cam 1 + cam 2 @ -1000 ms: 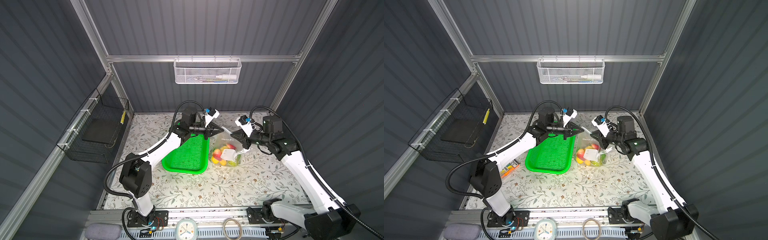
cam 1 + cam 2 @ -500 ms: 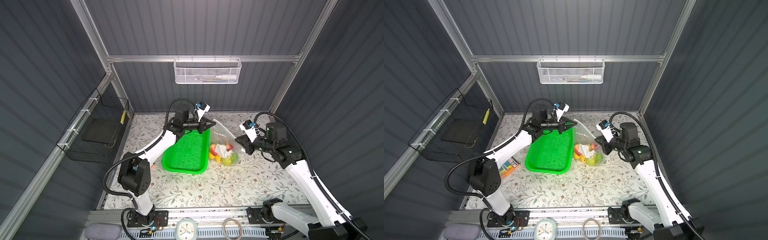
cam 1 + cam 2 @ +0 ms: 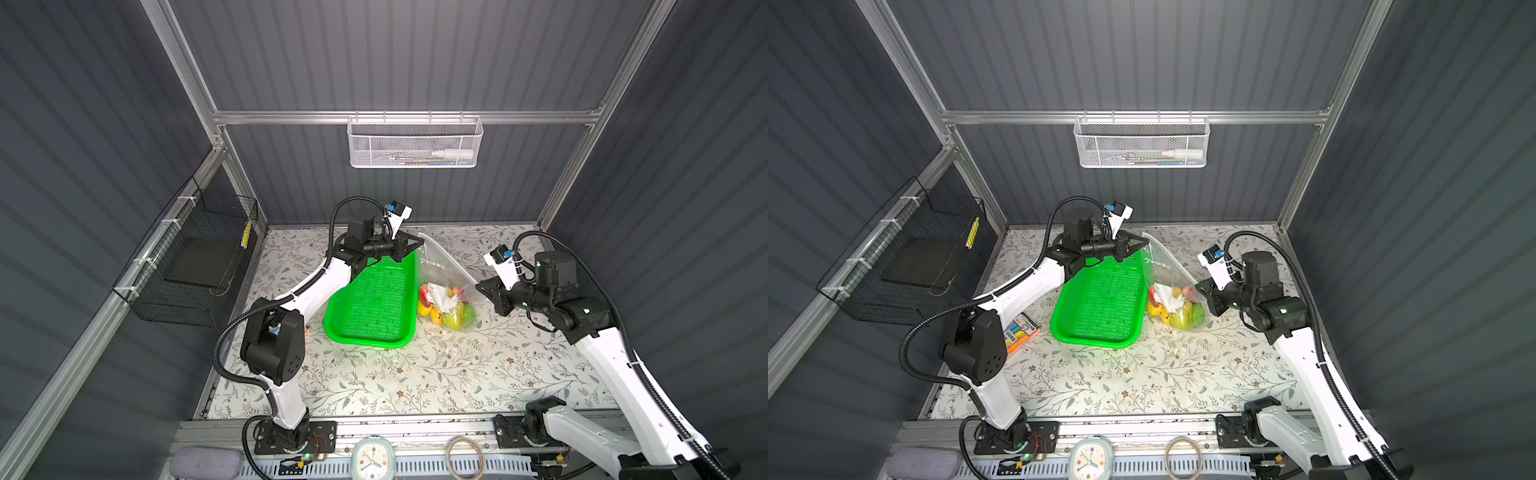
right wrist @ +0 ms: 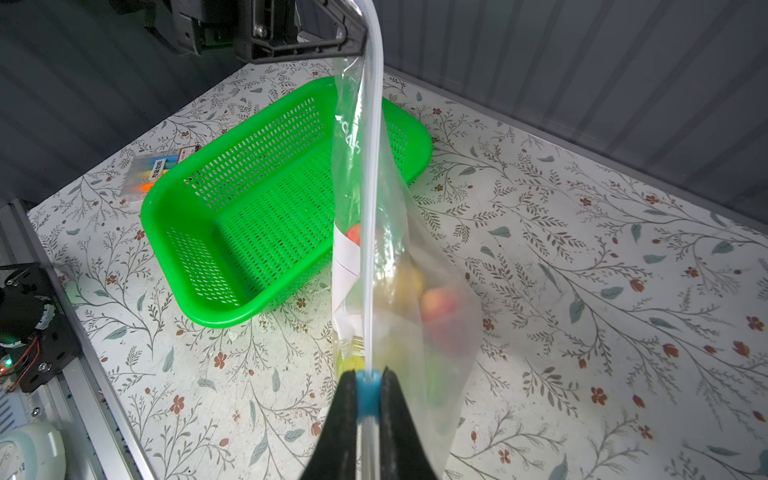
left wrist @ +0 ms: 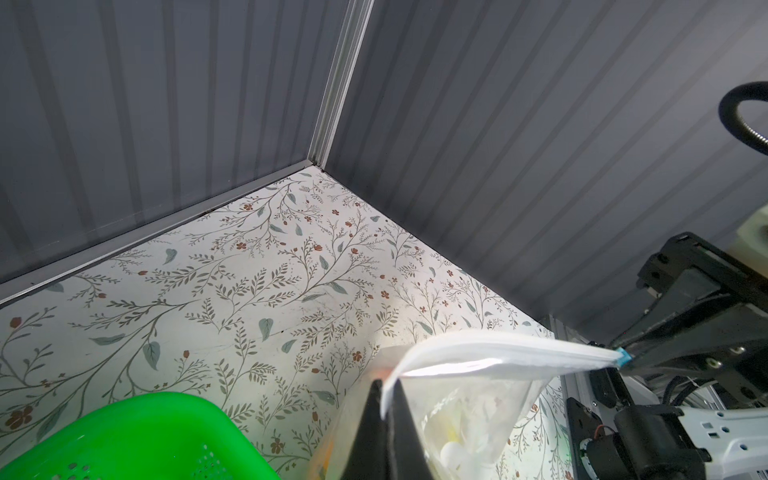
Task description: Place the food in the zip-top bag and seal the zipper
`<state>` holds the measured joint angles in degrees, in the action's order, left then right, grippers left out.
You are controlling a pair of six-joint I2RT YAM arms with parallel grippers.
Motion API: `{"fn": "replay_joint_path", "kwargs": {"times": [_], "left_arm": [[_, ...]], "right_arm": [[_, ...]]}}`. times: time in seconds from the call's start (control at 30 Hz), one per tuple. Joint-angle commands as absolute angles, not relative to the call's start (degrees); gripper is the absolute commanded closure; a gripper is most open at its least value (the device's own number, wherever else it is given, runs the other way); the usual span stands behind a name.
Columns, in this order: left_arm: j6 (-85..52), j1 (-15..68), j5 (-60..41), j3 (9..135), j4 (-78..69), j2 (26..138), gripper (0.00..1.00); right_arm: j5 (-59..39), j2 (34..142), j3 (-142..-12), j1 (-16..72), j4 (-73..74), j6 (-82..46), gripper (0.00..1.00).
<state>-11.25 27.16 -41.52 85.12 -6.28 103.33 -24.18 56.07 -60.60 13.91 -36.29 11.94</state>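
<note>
Toward the back of a floral-patterned table (image 3: 415,374), two robot arms are holding a clear zip-top bag (image 3: 440,270) stretched between them. On the left, the left gripper (image 3: 416,245) is reaching over the far end of a green basket (image 3: 374,303). Its jaws are pressing together on one top corner of the bag. The left wrist view is showing its black fingertips (image 5: 368,424) squeezing the plastic edge with no gap.

On the right, the right gripper (image 3: 478,286) is sitting lower and is pinching the small light-blue slider tab (image 4: 368,388) at the other end of the zipper (image 4: 372,166). The zipper is running as a taut, pale strip from one gripper to the other, sloping down toward the right arm. Along the stretch in view it is looking flat and closed, though its very ends are hiding behind the fingers.

Below the strip the bag is hanging down. The food (image 3: 444,307) is bunching in its bottom: red, yellow and green pieces, blurred through the crinkled plastic, with a white label in front. The bag's bottom is sitting just beside the basket's right wall, though whether it is touching the table is hard to tell. A small colourful packet (image 3: 1020,332) is lying on the table left of the basket, near the left arm.
</note>
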Motion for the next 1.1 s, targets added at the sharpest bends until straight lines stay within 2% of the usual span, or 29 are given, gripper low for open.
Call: {"fn": "replay_joint_path", "kwargs": {"times": [0.0,0.57,1.07], "left_arm": [[-12.44,24.43,-36.65,86.97,-8.34,103.97,1.00],[-12.99,24.43,-36.96,86.18,-8.35,103.89,1.00],[-13.58,26.84,-39.06,85.08,-8.70,103.36,1.00]], "right_arm": [[-21.54,53.72,-58.77,13.80,-43.88,10.11,0.97],[-15.56,48.44,-56.44,13.80,-48.52,10.20,0.96],[-18.24,50.69,-57.90,13.80,-44.69,9.72,0.95]]}}
